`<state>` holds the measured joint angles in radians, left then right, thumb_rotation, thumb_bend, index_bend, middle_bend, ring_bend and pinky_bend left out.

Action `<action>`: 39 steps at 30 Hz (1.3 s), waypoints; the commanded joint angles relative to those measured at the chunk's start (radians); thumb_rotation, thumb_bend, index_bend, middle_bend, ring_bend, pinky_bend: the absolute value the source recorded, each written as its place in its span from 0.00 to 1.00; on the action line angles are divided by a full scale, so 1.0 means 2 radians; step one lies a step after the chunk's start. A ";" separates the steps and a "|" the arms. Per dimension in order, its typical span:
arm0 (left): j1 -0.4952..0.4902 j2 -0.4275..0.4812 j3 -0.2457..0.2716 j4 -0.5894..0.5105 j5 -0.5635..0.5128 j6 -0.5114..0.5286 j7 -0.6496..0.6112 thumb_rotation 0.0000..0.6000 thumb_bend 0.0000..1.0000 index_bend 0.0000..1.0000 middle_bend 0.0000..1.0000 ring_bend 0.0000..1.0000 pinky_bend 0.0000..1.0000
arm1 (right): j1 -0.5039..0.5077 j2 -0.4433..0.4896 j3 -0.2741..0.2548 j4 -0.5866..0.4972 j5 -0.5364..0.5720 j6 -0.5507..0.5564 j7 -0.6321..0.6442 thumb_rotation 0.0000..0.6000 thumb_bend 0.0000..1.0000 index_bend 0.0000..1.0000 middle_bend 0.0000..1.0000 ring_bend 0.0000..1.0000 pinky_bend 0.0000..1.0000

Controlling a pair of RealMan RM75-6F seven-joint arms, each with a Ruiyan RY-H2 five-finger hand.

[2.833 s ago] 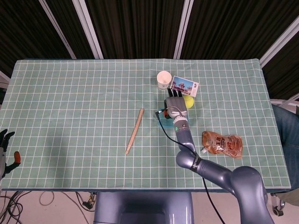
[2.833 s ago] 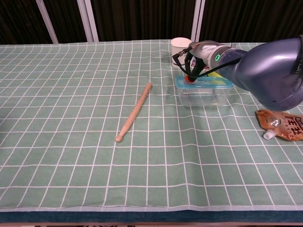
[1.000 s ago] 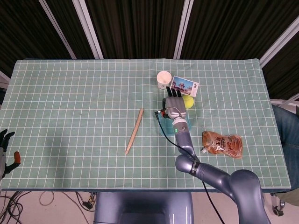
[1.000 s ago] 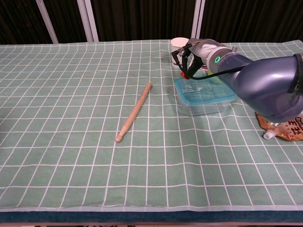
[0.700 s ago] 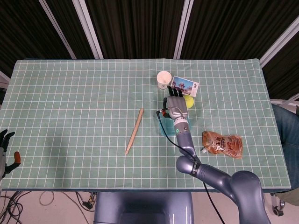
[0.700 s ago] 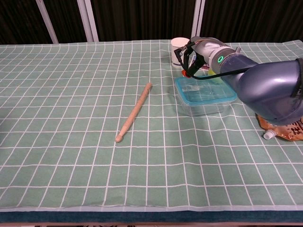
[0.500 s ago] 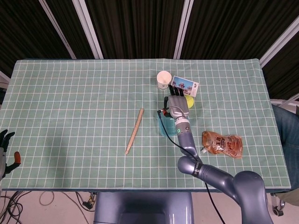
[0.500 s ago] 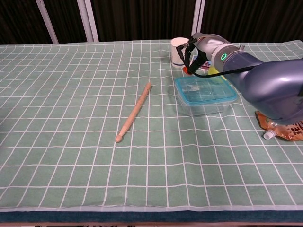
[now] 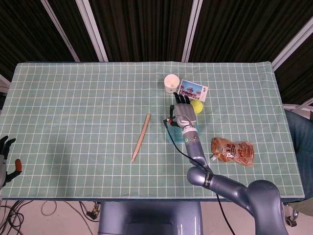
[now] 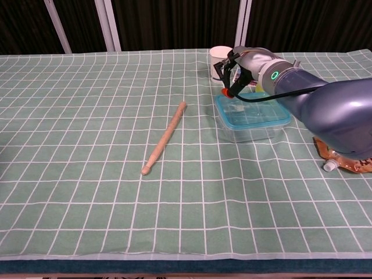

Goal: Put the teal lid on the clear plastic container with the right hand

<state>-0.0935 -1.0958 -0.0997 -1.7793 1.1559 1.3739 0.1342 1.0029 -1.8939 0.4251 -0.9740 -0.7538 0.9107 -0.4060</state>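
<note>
The clear plastic container [image 10: 249,132] stands right of centre with the teal lid [image 10: 253,110] lying flat on top of it. My right hand [image 10: 236,74] hovers over the container's far left corner, fingers stretched out and apart, holding nothing. From the head view the same right hand [image 9: 183,111] and its forearm cover most of the box; only a strip of the teal lid [image 9: 170,133] shows. My left hand [image 9: 6,152] hangs off the table's near left corner, fingers apart and empty.
A white cup [image 10: 220,60] stands just behind the right hand, with a picture card [image 9: 193,90] and a yellow-green ball [image 9: 197,105] beside it. A wooden stick [image 10: 165,138] lies left of the container. An orange sauce pouch [image 9: 233,151] lies to the right.
The right hand, earlier pressing on the lid, has lifted off it and drifted toward the far left corner. The lid now sits level on the container. The left hand stayed still.
</note>
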 commanded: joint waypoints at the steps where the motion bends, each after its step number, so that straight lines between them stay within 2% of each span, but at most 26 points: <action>1: 0.000 0.000 -0.001 0.000 -0.001 0.000 -0.001 1.00 0.57 0.12 0.00 0.00 0.00 | 0.000 -0.001 0.000 -0.001 -0.002 0.000 0.001 1.00 0.64 0.72 0.04 0.00 0.00; 31: 0.000 0.001 0.000 0.000 0.001 0.001 0.000 1.00 0.57 0.12 0.00 0.00 0.00 | -0.006 -0.011 -0.005 0.023 -0.010 -0.023 0.017 1.00 0.64 0.72 0.04 0.00 0.00; 39: 0.000 0.001 0.000 0.000 -0.001 0.000 0.000 1.00 0.57 0.12 0.00 0.00 0.00 | -0.001 -0.010 -0.008 0.032 -0.015 -0.028 0.004 1.00 0.64 0.72 0.04 0.00 0.00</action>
<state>-0.0931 -1.0945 -0.1003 -1.7798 1.1536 1.3735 0.1349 0.9989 -1.9149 0.4094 -0.9113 -0.7852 0.8588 -0.3938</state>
